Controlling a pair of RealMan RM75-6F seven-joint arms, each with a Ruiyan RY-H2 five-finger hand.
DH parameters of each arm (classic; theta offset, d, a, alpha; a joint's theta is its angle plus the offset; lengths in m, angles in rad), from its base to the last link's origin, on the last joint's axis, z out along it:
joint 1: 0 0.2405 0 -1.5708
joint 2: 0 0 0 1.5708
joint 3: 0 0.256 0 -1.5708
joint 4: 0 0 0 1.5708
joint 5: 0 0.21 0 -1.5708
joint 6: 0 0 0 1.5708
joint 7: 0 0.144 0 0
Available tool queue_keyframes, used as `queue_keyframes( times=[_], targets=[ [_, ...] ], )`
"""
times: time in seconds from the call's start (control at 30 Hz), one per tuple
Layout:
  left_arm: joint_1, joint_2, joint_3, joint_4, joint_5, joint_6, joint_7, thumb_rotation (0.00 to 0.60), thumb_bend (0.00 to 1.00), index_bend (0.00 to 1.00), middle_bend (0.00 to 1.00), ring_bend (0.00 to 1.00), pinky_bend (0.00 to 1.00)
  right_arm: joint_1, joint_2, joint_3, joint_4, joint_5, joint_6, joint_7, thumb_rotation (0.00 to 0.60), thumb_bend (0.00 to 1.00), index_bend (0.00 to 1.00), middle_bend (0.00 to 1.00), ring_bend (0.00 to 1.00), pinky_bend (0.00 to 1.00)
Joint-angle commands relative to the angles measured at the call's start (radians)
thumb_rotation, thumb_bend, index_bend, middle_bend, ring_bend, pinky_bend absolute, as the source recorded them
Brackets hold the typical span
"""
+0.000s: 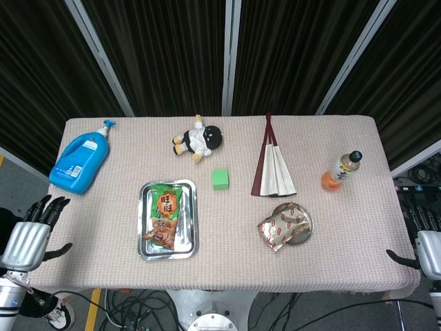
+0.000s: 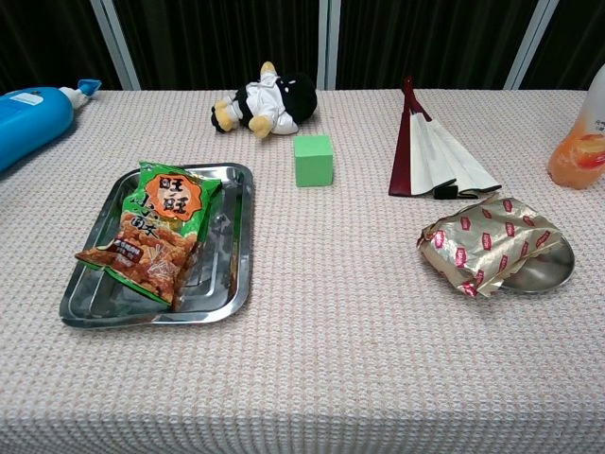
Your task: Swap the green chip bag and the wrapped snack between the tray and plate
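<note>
Lying in the steel tray point(image 2: 237, 236): green chip bag point(image 2: 151, 230), left of centre. Wrapped snack point(image 2: 487, 244) rests on the round metal plate point(image 2: 553, 270), overhanging its near-left rim. Left hand point(image 1: 31, 232) off the table's left edge, fingers spread, empty. Right hand point(image 1: 426, 243) at the right edge, mostly cropped; finger state cannot be told.

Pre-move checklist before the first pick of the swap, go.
1. Green chip bag lies in the tray, unobstructed: ok.
2. Wrapped snack on the plate, overhanging its near-left rim: ok.
3. Left hand off the table edge, fingers apart, holding nothing: ok.
4. Right hand at frame edge, mostly cut off; grip state: cannot tell.
5. Bare cloth between tray and plate for staging: ok.
6. Green block beyond both, not in the way: ok.
</note>
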State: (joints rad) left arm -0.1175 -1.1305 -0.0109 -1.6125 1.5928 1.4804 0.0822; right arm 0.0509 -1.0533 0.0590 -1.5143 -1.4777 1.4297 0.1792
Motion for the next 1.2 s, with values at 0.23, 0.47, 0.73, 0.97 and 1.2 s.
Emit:
queue_keyframes(
  times=[0.23,0.47,0.73,0.97,1.2],
  targets=[
    [-0.118,-0.026,0.018,-0.021,0.139,-0.118,0.046,0.600,0.09,0.12,0.11,0.04,0.15,-0.004,0.001,0.000,0.010,0.010,0.001,0.011,0.600,0.00,0.00,0.00,0.00,0.00],
    [-0.262,-0.095,-0.028,-0.011,0.111,-0.301,0.053,0.600,0.10,0.11,0.11,0.04,0.15,-0.008,0.001,0.003,0.024,0.021,0.003,0.027,0.600,0.00,0.00,0.00,0.00,0.00],
    [-0.397,-0.193,-0.063,0.067,0.089,-0.442,0.075,0.600,0.10,0.11,0.11,0.04,0.15,-0.009,-0.002,0.007,0.045,0.030,-0.002,0.049,0.600,0.00,0.00,0.00,0.00,0.00],
    [-0.480,-0.236,-0.053,0.173,0.068,-0.552,0.101,0.600,0.10,0.11,0.10,0.04,0.15,-0.011,-0.005,0.008,0.064,0.041,-0.008,0.065,0.600,0.00,0.00,0.00,0.00,0.00],
    [-0.524,-0.262,-0.026,0.239,0.066,-0.589,0.081,0.600,0.10,0.11,0.10,0.03,0.15,-0.012,-0.015,0.006,0.086,0.052,-0.023,0.079,0.600,0.00,0.00,0.00,0.00,0.00]
  ],
)
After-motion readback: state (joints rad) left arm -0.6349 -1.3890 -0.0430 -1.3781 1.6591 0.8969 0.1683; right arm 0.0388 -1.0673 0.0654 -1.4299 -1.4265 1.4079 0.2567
